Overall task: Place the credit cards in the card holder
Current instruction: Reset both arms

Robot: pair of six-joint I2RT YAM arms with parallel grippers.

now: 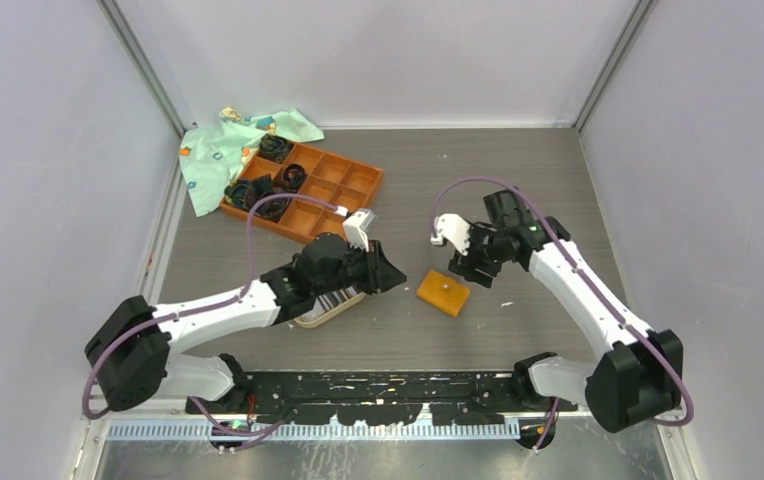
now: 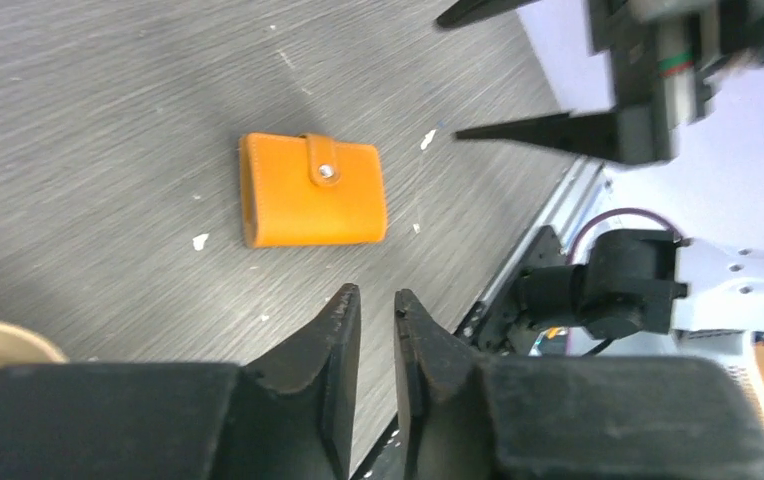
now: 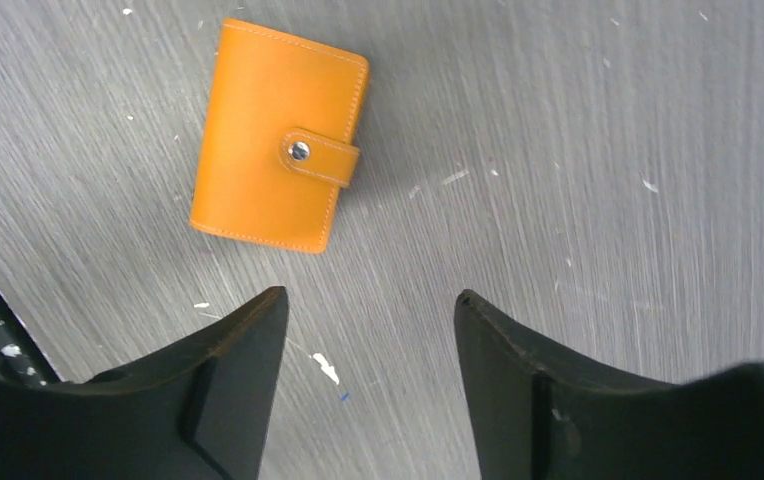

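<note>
- Top view: bright, even, diffuse light from above. The pale walls (image 1: 58,150) take a faint lilac cast, and the arms (image 1: 218,310) throw only soft, short shadows on the grey counter (image 1: 518,190).
- Right wrist view: the card holder (image 3: 278,135) is sharp and its stitching is readable. A soft shadow runs along its right edge, and its snap (image 3: 299,151) carries a tiny glint.
- In that view the right tool (image 3: 368,300) fills the foreground as near-black shapes with little surface detail.
- Left wrist view: the left tool (image 2: 370,300) is dark and slightly soft. The right tool's body at upper right is smeared with blur, and the background behind it washes out pale.
</note>
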